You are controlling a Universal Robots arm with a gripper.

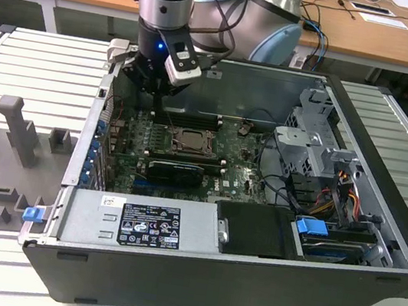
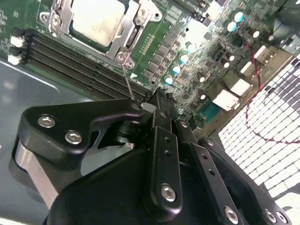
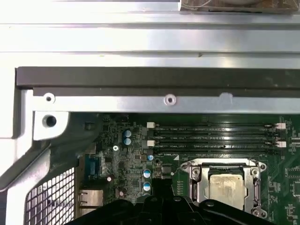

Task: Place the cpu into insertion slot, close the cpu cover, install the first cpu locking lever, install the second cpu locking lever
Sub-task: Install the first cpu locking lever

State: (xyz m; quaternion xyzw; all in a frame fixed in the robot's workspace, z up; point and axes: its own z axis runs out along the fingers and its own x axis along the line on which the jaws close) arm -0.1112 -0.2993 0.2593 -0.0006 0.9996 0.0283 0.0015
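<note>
One arm at work inside an open computer case (image 1: 245,288).

Exterior view: the gripper (image 1: 156,93) hangs low over the back of the motherboard (image 1: 239,178), toward the exterior view's left. The cpu (image 1: 192,142) lies flat in the insertion slot (image 1: 174,148), near the gripper but apart from it.

Second wrist view: the cpu (image 2: 96,21) shows its pale metal face, framed by the cpu cover (image 2: 132,33), which looks to be lying down over the chip's edges. A thin locking lever (image 2: 126,77) runs from the slot's corner toward the gripper (image 2: 157,99). Whether the two touch is hard to say, but the gripper is pressed together.

First wrist view: the gripper (image 3: 161,183) sits just beside the slot. The cpu (image 3: 226,187) lies past the slot's corner, with the memory slots (image 3: 215,136) alongside.

Handling, my judgement: the chip is light, stiff and smooth-faced, and likely fragile underneath, so edges only. The lever is springy wire, best taken near its free end.
</note>
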